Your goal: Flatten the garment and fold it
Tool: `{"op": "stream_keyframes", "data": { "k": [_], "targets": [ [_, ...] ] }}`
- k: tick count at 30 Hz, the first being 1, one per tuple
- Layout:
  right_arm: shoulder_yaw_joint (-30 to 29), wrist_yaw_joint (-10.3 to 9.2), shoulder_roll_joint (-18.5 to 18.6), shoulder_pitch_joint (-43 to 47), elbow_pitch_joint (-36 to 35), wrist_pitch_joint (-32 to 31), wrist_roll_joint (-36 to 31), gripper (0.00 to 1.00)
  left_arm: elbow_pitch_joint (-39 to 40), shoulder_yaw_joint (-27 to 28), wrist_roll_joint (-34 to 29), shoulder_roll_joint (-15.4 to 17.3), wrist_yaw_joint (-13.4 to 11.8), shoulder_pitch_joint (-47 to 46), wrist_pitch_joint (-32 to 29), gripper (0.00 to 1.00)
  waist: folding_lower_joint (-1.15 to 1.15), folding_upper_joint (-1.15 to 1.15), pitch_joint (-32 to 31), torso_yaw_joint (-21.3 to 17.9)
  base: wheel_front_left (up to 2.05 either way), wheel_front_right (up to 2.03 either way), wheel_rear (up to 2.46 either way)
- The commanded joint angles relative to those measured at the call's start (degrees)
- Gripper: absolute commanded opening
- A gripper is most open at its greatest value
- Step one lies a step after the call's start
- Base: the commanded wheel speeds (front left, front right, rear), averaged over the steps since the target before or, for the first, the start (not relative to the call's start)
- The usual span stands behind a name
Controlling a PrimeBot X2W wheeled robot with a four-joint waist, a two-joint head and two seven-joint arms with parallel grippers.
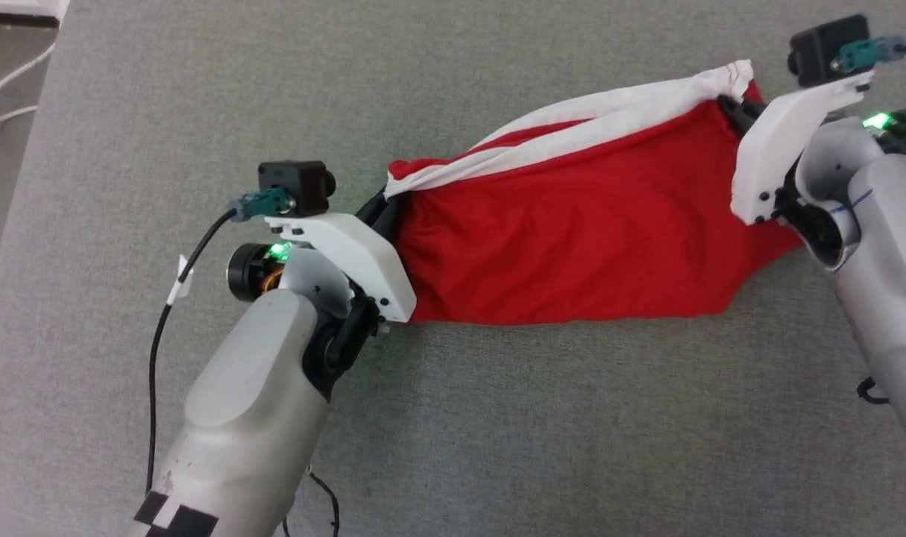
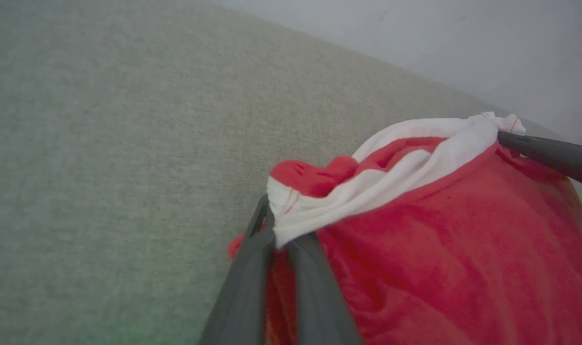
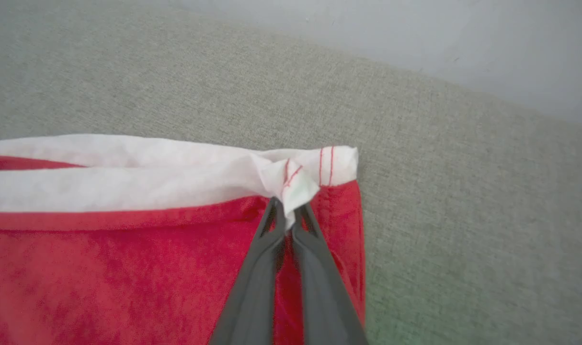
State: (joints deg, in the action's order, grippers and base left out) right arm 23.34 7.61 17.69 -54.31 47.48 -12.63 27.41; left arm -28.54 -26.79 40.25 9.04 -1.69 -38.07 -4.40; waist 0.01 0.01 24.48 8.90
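Both clamped — left gripper (image 2: 277, 232), right gripper (image 3: 287, 218) — on garment (image 1: 572, 231).

Garment (image 1: 572, 239): thin matt cloth, creased; tbl top (image 1: 497, 418): rough grey fabric.

Grey cloth-covered desk (image 1: 497, 418) lies under the left fingers (image 2: 245, 287); two white cables (image 1: 16, 74) run well left of them, past its edge.

So the garment (image 1: 572, 246) is showing bright red, a white band (image 1: 587, 125) running along its 12 o'clock edge. The surface (image 1: 497, 432) underneath is looking flecked grey.
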Motion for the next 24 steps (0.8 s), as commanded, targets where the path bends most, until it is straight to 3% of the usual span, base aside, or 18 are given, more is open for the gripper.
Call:
{"op": "stream_keyframes", "data": {
  "k": [1, 2, 3, 4, 10, 15, 19, 24],
  "targets": [
    [1.0, -0.12, -0.2, -0.7, 1.2, 1.5, 0.7, 0.62, -1.2, -0.3, 0.1, -0.5, 0.6, -1.0, 0.7, 0.33, -0.01, -0.01, 0.2, 0.2, 0.0, 0.0, 0.0],
    [1.0, -0.12, -0.2, -0.7, 1.2, 1.5, 0.7, 0.62, -1.2, -0.3, 0.1, -0.5, 0.6, -1.0, 0.7, 0.33, -0.01, -0.01, 0.2, 0.2, 0.0, 0.0, 0.0],
    [1.9, -0.12, -0.2, -0.8, 2.0, 2.8, 1.1, 1.0, -1.9, -0.3, 0.2, -0.8, 0.9, -1.1, 1.2, 0.5, -0.01, -0.01, 0.0, 0.1, 0.0, 0.0, 0.0],
    [2.8, -0.12, -0.3, -0.7, 2.5, 4.1, 1.6, 1.0, -2.7, -0.3, 0.2, -0.9, 1.1, -1.2, 1.6, 1.0, -0.01, -0.01, -0.4, 0.0, 0.0, 0.0, 0.0],
    [7.9, -0.12, -0.1, 1.0, 3.9, 14.9, 3.4, 1.0, -4.6, 0.3, 0.6, -0.8, 1.1, 0.7, 4.7, 1.0, -0.01, -0.01, -4.7, -1.0, 0.0, 0.0, 0.0],
    [10.3, -0.12, 0.2, 3.9, 3.3, 23.9, 3.8, 1.0, -2.2, 1.0, 0.3, 1.2, -0.9, 4.8, 6.1, 1.0, -0.01, -0.01, -9.9, -2.2, 0.0, 0.0, 0.0],
    [9.1, -0.12, 0.3, 7.7, 1.0, 26.8, 3.2, 1.0, 2.9, 0.6, 1.0, 3.9, -1.8, 9.0, 2.4, 1.0, -0.01, -0.01, -13.8, -3.2, 0.0, 0.0, 0.0],
    [4.6, -0.12, -0.2, 14.4, -5.6, 27.5, 0.5, 1.0, 10.3, 0.3, 3.0, 8.4, -3.4, 13.2, -6.8, 1.0, -0.01, -0.01, -16.6, -5.1, 0.0, 0.0, 0.0]
  ]
}}
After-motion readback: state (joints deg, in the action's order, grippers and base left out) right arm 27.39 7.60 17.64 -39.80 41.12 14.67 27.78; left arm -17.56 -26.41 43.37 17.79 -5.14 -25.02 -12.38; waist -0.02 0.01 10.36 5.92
